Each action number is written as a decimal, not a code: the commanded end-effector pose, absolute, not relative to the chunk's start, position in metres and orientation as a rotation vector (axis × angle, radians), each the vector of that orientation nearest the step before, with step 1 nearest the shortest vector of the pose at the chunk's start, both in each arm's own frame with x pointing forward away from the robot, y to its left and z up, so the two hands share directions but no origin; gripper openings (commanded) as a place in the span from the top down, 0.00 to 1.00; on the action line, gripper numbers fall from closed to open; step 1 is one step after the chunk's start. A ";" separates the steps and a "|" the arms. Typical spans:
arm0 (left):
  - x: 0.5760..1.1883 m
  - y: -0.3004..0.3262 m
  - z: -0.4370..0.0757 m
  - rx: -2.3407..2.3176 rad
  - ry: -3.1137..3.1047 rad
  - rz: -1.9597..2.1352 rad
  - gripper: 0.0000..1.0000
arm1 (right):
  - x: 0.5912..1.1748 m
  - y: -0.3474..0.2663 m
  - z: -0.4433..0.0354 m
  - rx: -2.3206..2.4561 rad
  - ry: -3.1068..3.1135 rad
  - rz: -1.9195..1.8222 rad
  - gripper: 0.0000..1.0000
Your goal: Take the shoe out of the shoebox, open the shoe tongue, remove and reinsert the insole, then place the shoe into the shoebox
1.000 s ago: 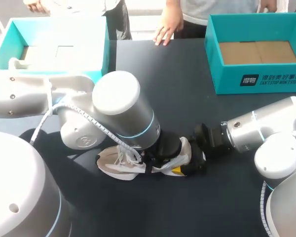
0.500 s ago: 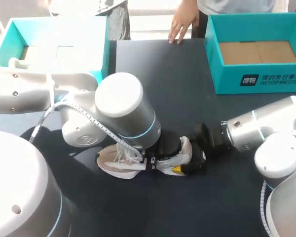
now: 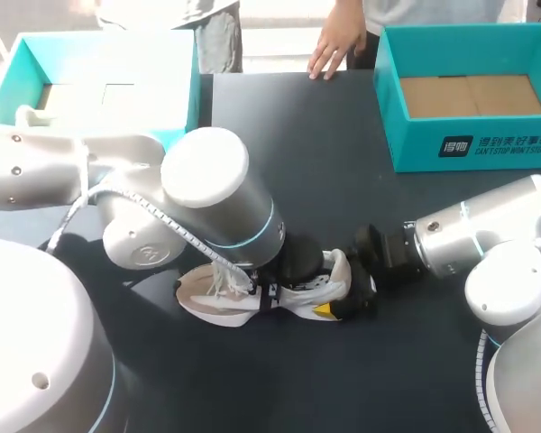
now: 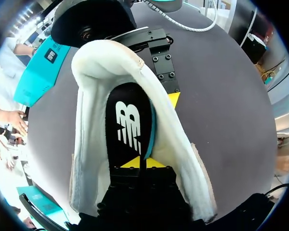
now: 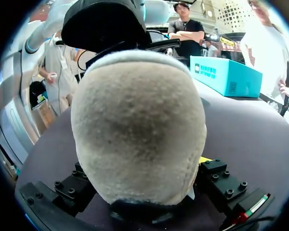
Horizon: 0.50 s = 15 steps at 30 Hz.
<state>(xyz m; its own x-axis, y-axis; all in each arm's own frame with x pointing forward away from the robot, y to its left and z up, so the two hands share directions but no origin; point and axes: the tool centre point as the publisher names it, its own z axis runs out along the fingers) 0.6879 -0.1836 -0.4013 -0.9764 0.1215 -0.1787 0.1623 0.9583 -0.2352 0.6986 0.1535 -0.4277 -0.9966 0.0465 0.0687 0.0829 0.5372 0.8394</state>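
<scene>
the shoe rests on the table, heel clamped by the right gripper, fingers set wide. the left gripper, tips pinched nearly together, holds the insole by its lifted edge inside the opening — a thin hold. it could slip free, or 1 hard pull could drag the shoe loose.

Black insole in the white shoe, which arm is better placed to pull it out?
Probably left. The left tool sits inside the white suede shoe, right over the black insole; the right tool clamps the heel from outside.
</scene>
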 end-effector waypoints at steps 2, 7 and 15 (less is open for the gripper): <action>0.689 -0.164 -0.380 0.204 2.970 -0.420 1.00 | 0.701 0.157 -0.433 -0.116 -2.725 -1.479 1.00; 0.687 -0.163 -0.371 0.182 3.001 -0.419 1.00 | 0.701 0.157 -0.433 -0.116 -2.725 -1.479 1.00; 0.676 -0.153 -0.352 0.157 3.026 -0.504 1.00 | 0.701 0.157 -0.433 -0.116 -2.725 -1.479 1.00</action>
